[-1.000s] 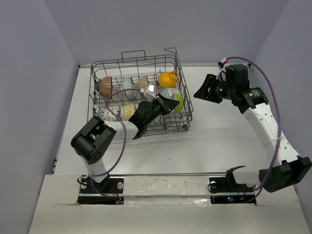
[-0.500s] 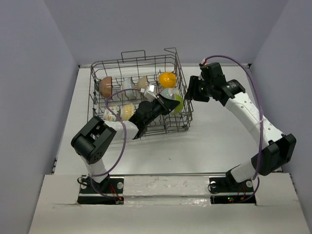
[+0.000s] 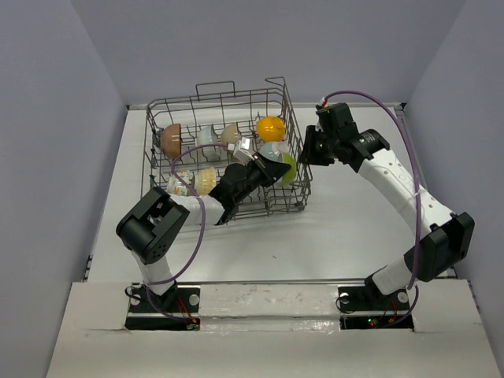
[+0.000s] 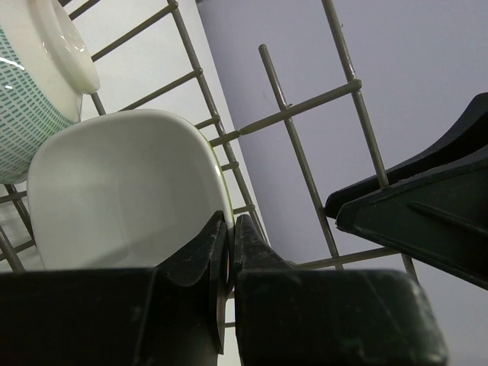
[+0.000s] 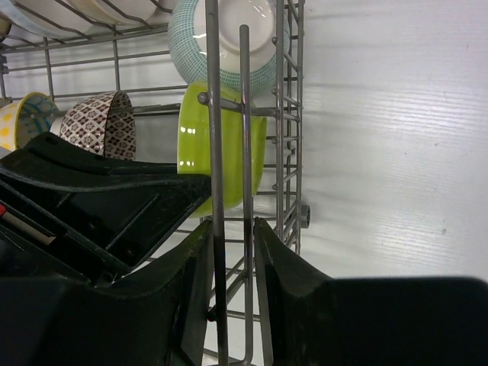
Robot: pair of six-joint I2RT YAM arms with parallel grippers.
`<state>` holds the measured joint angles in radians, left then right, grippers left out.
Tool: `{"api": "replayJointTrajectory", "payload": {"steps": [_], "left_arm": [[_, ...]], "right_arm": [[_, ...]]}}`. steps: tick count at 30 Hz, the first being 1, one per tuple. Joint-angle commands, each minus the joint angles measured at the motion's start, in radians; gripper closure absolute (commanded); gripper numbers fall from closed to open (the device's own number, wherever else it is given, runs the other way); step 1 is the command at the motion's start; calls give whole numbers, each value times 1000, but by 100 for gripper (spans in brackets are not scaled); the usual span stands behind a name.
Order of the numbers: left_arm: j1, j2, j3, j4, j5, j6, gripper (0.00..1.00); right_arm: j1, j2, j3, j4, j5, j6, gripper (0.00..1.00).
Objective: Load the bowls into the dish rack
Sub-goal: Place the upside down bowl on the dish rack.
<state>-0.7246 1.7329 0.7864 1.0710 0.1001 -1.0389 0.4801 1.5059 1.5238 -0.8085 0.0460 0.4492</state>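
left gripper (image 4: 229, 229) is deep in the dish rack (image 3: 236, 93), fingers pinched tight on the rim of the green bowl (image 5: 221, 152), one pad on the white inside, one on the lime outside. that bowl sits in the rack's near right corner, just beside the right wall, with a teal patterned bowl (image 5: 221, 38) touching or nearly touching it on the far side.

handling call: glazed ceramic, so stiff and slick, with some weight for a rim pinch, and likely to chip if it knocks the wire. the rim is the sensible hold, since the round belly offers no purchase to a narrow claw.

the bowl stands on edge, rim plane upright. its mouth faces left into the rack toward the left arm, its foot toward the right wall. it's round, so there's no real long axis; the axis through mouth and foot lies roughly level, left to right.

outside the rack, right gripper (image 5: 232, 229) has a finger on either side of two upright wires of that right wall. i can't tell whether it is actually biting them.
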Motion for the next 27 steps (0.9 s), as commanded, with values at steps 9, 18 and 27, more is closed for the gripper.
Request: {"api": "replayJointTrajectory", "payload": {"steps": [9,18,27], "left_arm": [[10,-18,-24,76,-39,-6,100],[22,-38,-64,63,-42,-3,100],[31,-56,-81,30,-51,5,99]], "right_arm": [[0,-1,-10,19,41,-10,77],[0,7,-24,32,35,-4,80],[0,16,-36,38,34,-3,83]]}}
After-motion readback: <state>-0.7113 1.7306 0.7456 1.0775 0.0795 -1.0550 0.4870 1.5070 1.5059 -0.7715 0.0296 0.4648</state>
